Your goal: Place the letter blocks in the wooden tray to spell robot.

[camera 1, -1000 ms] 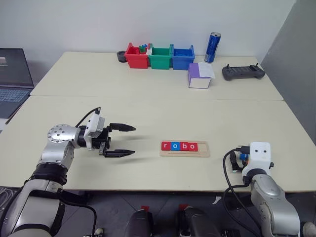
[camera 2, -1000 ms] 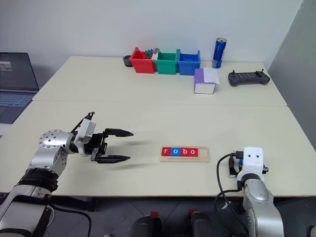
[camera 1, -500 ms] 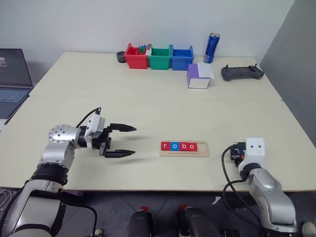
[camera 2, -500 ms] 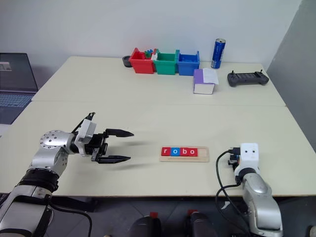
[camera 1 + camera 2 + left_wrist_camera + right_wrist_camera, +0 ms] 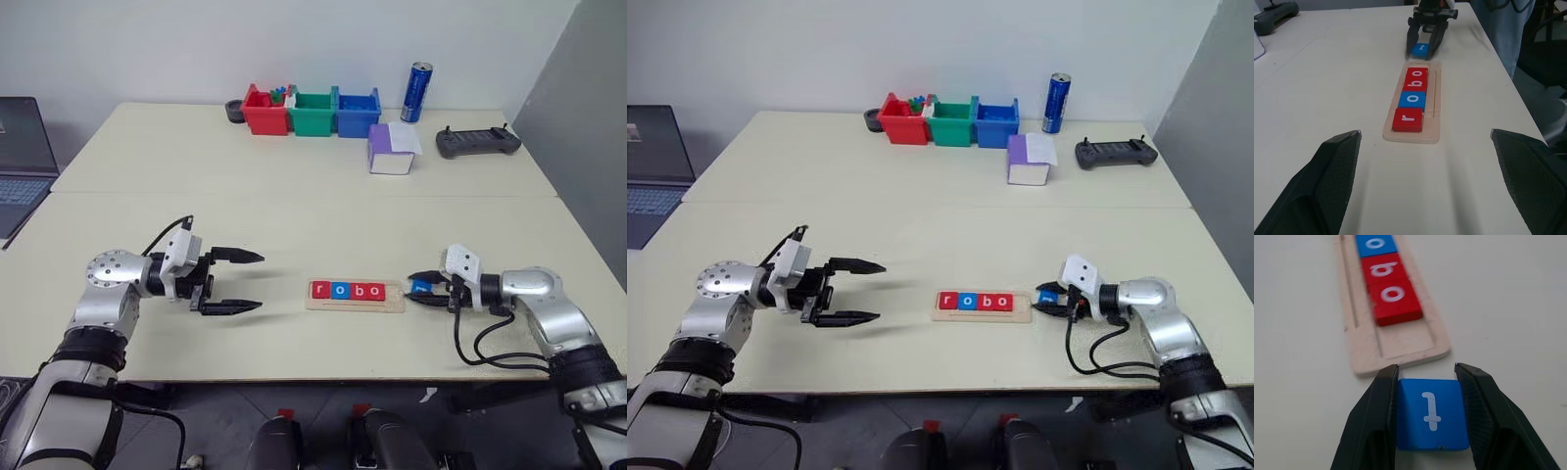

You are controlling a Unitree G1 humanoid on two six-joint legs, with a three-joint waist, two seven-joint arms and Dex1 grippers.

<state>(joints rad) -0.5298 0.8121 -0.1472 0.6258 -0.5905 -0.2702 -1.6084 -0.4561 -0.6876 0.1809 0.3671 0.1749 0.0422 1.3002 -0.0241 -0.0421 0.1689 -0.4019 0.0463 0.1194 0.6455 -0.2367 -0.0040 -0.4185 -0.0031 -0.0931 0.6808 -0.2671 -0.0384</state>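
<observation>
Four letter blocks [image 5: 348,290] seated in the wooden tray [image 5: 355,303], spelling r, o, b, o: three red, one blue. Fifth block, a blue t [image 5: 1432,413], clamped between the right gripper [image 5: 1428,382] fingers just beside the tray's empty end. Left gripper [image 5: 245,282] well apart, fingers spread, holding nothing. Three plastic bins [image 5: 312,111] at the far edge.

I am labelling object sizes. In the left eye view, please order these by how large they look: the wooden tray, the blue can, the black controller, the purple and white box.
1. wooden tray
2. black controller
3. purple and white box and blue can: too alike to rank.

The tray lies nearer the camera, which flatters it.
</observation>
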